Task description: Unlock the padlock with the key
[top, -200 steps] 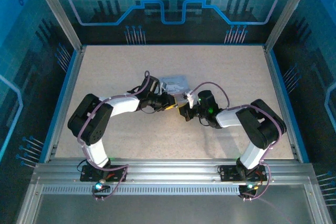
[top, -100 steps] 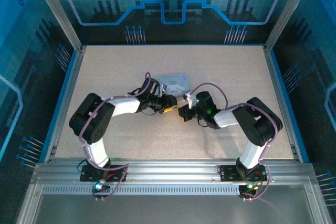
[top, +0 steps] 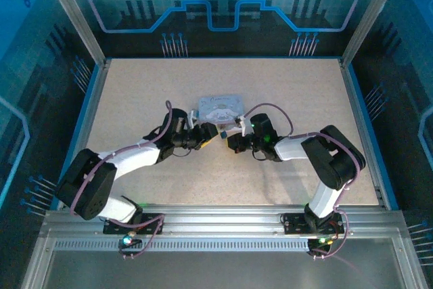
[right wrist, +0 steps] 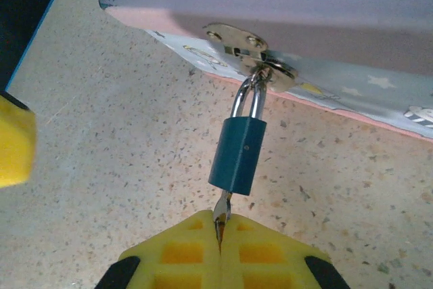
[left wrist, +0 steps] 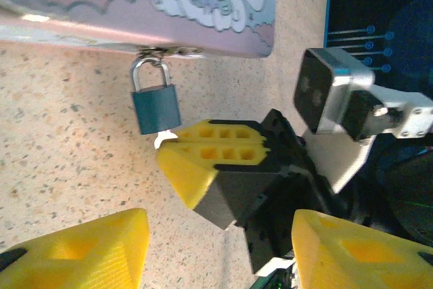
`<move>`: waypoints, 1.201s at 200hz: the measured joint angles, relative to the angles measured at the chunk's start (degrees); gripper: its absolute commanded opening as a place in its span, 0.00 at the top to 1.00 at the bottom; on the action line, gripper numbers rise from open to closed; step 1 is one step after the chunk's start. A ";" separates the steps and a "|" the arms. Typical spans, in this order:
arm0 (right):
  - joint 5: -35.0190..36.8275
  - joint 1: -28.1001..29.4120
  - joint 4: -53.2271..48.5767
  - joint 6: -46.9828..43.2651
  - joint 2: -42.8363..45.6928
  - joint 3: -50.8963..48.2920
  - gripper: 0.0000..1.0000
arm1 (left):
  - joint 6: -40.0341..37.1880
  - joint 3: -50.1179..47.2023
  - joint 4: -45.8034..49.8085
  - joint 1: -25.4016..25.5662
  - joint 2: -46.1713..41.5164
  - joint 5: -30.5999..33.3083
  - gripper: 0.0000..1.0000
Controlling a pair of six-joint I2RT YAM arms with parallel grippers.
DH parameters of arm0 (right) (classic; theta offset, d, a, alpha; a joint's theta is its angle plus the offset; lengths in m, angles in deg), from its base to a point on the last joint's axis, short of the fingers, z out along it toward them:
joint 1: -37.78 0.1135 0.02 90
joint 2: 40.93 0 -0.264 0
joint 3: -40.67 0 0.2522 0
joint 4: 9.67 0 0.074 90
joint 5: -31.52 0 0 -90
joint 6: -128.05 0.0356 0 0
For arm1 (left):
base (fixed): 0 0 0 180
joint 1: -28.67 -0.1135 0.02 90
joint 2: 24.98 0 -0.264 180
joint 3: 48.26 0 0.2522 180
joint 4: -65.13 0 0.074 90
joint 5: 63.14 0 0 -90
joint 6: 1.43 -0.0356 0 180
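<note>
The padlock (right wrist: 240, 153) hangs from the box's (right wrist: 325, 11) front clasp (right wrist: 240, 42). My right gripper (right wrist: 220, 243), its arm stretched low towards the lock, is clamped tight on the key (right wrist: 221, 216), whose blade meets the lock's base. My left gripper (left wrist: 220, 248) faces it with jaws apart, holding nothing.

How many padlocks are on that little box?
1. The padlock is hooked through the hasp on the box's near side, just ahead of the right tool gripping the key. More could hide on the box's far side.
</note>
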State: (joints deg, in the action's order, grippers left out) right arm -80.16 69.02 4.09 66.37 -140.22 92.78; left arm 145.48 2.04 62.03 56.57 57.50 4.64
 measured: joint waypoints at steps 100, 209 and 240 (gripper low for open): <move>-1.79 0.37 -5.11 8.74 1.68 1.73 1.00 | 19.52 -8.74 -29.83 0.66 12.20 2.05 0.48; -1.97 0.66 -6.16 10.32 1.68 2.58 1.00 | 30.25 -10.14 -51.49 2.38 27.10 4.20 0.54; -1.97 0.63 -6.23 10.32 1.68 2.60 1.00 | 30.82 -10.23 -52.81 2.38 27.21 5.64 0.55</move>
State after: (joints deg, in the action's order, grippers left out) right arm -82.12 69.66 -2.14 76.68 -138.53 95.38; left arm 176.29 -8.19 9.23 58.95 84.71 10.28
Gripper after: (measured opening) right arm 0.041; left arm 0.458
